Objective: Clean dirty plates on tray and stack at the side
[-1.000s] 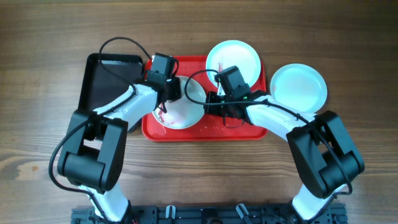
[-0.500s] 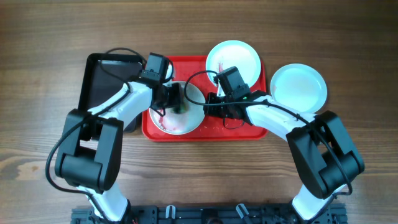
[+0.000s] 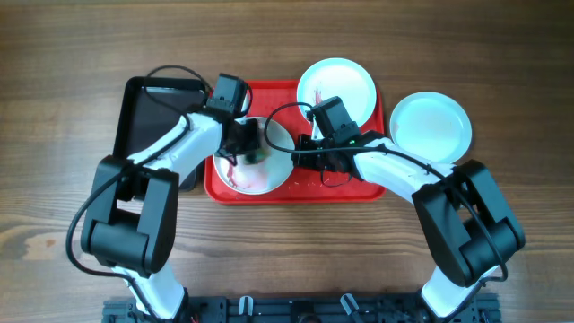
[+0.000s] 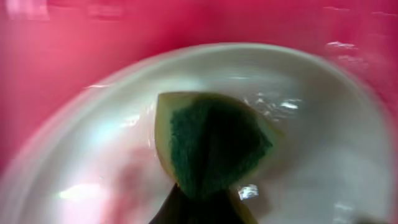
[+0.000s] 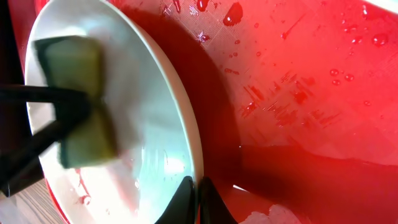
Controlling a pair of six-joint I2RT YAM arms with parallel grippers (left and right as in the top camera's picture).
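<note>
Currently a green/yellow sponge (image 4: 211,146) is pinched by the left gripper (image 3: 247,145), jaws clamped on it, and pressed inside the dirty plate (image 3: 269,175) at the L end of the red tray (image 3: 359,184). Reddish smears are seen on the plate's near part. The plate's rim is nipped by the right gripper (image 5: 198,190), fingers closed on the edge nearest the tray's middle; that edge looks raised off the wet tray floor. A 2nd plate (image 3: 336,85) lies at the tray's far R corner. A 3rd plate (image 3: 430,124) sits on the table (image 3: 502,72), just R of the tray. A black tray (image 3: 148,126) lies beside the red tray's L side.
</note>
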